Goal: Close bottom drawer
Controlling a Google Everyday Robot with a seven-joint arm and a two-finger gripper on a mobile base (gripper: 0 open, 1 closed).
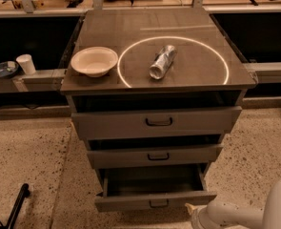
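- At the lower centre of the frame, the bottom drawer point(154, 203) stands pulled out with its interior exposed; closing is not done.
- Tool point(193, 210) at lower right, just beside the drawer front's right end; whether open or closed, cannot tell.
- Judged remaining: the push inward.
- Worktop point(106, 27) carries a white bowl point(94, 61) and a silvery can point(162, 62); speckled floor point(25, 156) around.

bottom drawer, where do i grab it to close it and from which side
The small black pull handle centred on the bottom drawer's flat front, approached from the front: it stands pulled out, so a centred hold should push it in straight. The gripper sits low, right of that front.
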